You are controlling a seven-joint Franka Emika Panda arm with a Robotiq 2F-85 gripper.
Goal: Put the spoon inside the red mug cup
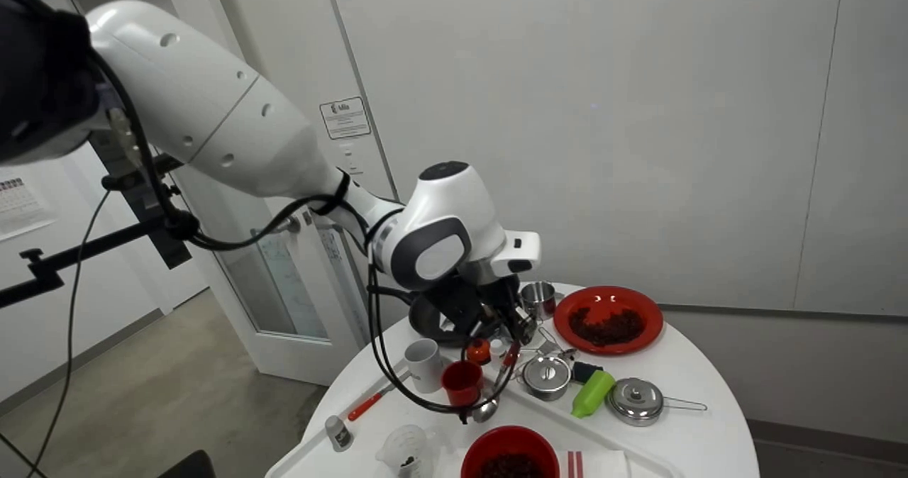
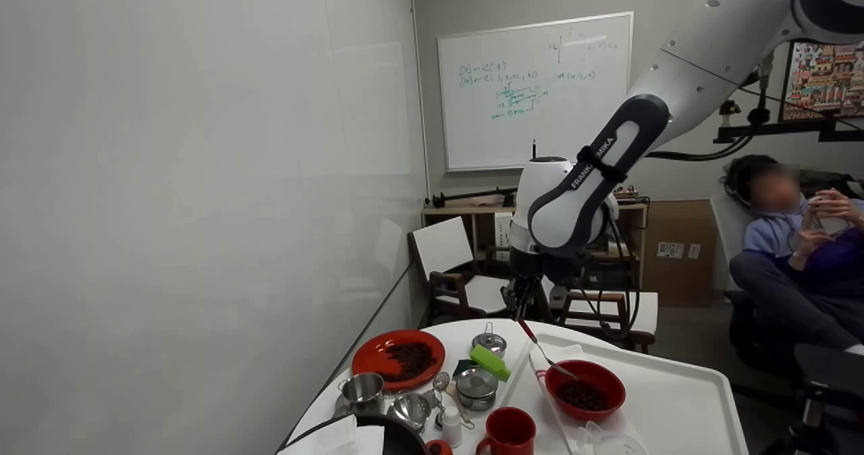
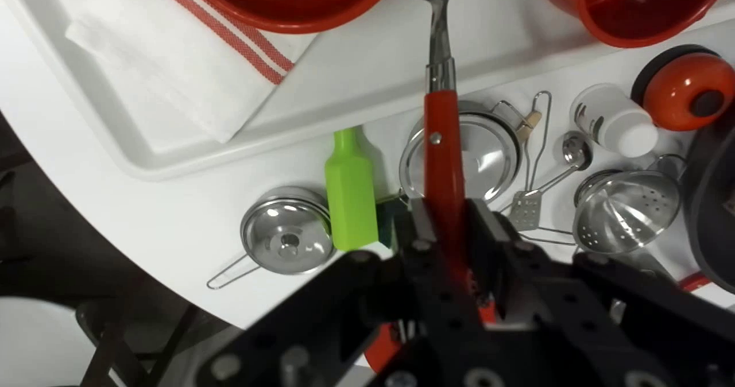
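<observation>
Background sign [image 1: 345,118] reads "Mila"; tool [image 3: 448,217] grips spoon [image 3: 442,140].

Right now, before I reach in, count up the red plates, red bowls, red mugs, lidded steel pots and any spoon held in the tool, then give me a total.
Red plate: 1
Red bowl: 1
Red mug: 1
Lidded steel pots: 2
Spoon in the tool: 1
Total: 6

Spoon [image 3: 443,146]: red handle, silver metal | mug cup [image 2: 511,433]: plain red | bowl [image 1: 511,438]: red, blackish pieces [image 2: 582,396] inside | plate [image 1: 603,295]: bright red, dark brown pieces [image 1: 610,328] | cloth [image 3: 172,74]: white, two red stripes | bottle [image 3: 351,197]: vivid lime green | lidded pots [image 1: 637,401]: shiny silver | tray [image 2: 682,384]: white | table [image 3: 178,217]: white | gripper [image 3: 452,212]: mostly black
</observation>
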